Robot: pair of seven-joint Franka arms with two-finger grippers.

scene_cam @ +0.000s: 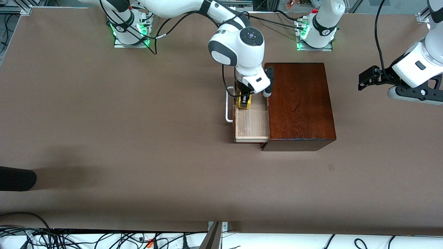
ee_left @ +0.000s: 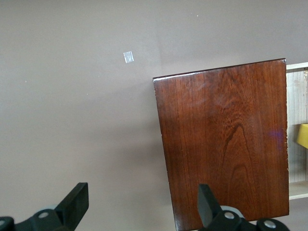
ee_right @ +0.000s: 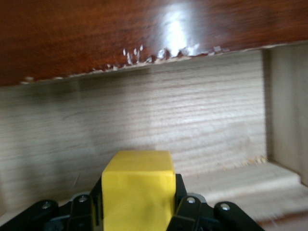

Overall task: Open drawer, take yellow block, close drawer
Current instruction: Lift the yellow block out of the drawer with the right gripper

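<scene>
The drawer of the dark reddish-brown wooden box stands pulled out toward the right arm's end, its pale inside showing and its white bar handle outside. My right gripper reaches down into the drawer's end farther from the front camera and is shut on the yellow block. In the right wrist view the yellow block sits between the black fingers over the pale drawer floor. My left gripper is open and waits in the air near the left arm's end.
The box top fills much of the left wrist view, with the open drawer's pale edge and a bit of yellow beside it. A small pale scrap lies on the brown table. A dark object juts in at the table's edge.
</scene>
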